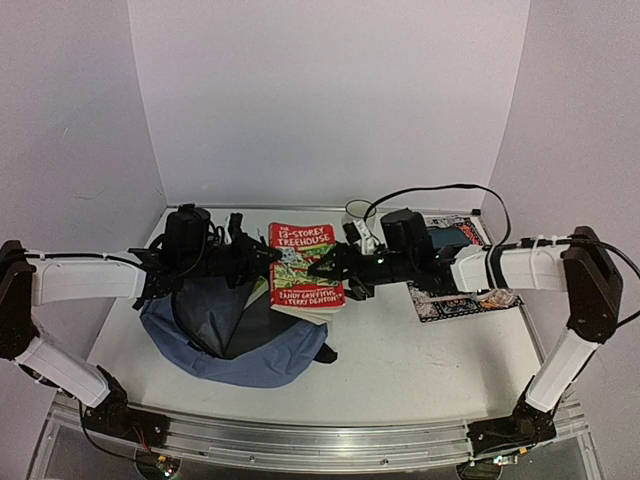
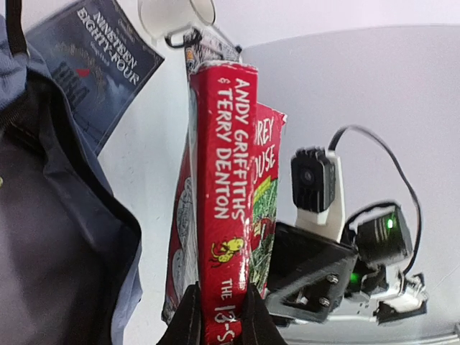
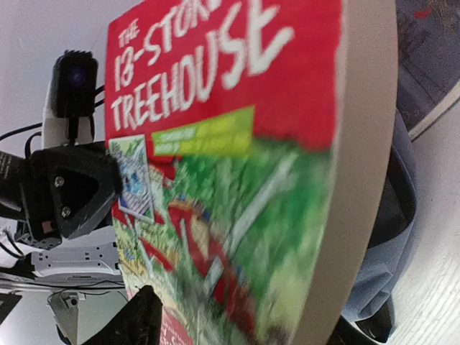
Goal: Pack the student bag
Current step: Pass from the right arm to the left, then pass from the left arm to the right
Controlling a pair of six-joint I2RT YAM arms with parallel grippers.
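The slate-blue student bag [image 1: 240, 345] lies open at the front left, its dark lining showing; its edge also shows in the left wrist view [image 2: 57, 215]. A red book, "The 13-Storey Treehouse" [image 1: 305, 262], hangs above the bag's right side between both grippers. My left gripper [image 1: 268, 258] is shut on the book's spine [image 2: 224, 180], with its fingers [image 2: 188, 320] on either side. My right gripper [image 1: 325, 268] holds the book's opposite edge. In the right wrist view the cover [image 3: 230, 144] fills the frame, with one finger [image 3: 136, 320] against it and the other hidden behind the book.
A dark "Nineteen Eighty-Four" book [image 1: 455, 235] lies at the back left and also shows in the left wrist view [image 2: 93, 65]. A patterned black book [image 1: 450, 300] lies under the right arm. A clear cup [image 1: 358, 213] stands behind, and a black cable loops above the right arm.
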